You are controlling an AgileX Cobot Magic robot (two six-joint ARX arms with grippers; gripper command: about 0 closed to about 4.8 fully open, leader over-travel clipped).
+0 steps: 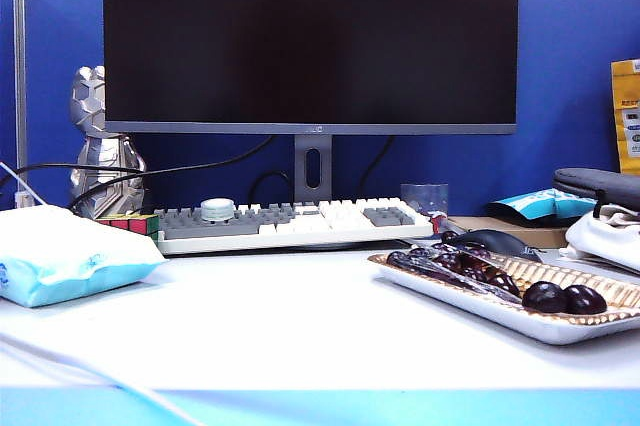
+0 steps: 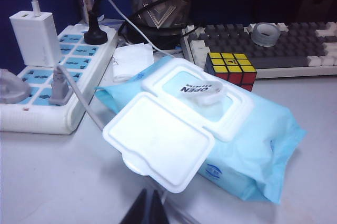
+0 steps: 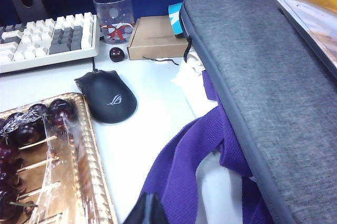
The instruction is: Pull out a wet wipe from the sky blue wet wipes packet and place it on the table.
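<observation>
Both grippers shut: left gripper by sky blue wet wipes packet (lid open), right gripper.

"OPEN" on packet seal tab (upside down), possibly ROG emblem on mouse

A: What's on the desk, counted?
B: One sky blue wet wipes packet, one Rubik's cube, one keyboard, one monitor.
A: Near the left gripper?
B: One power strip, one white charger, one tape roll.
A: And by the right gripper?
B: One black mouse, one gold-rimmed tray, one clear cup, one cardboard box, one grey case.
</observation>
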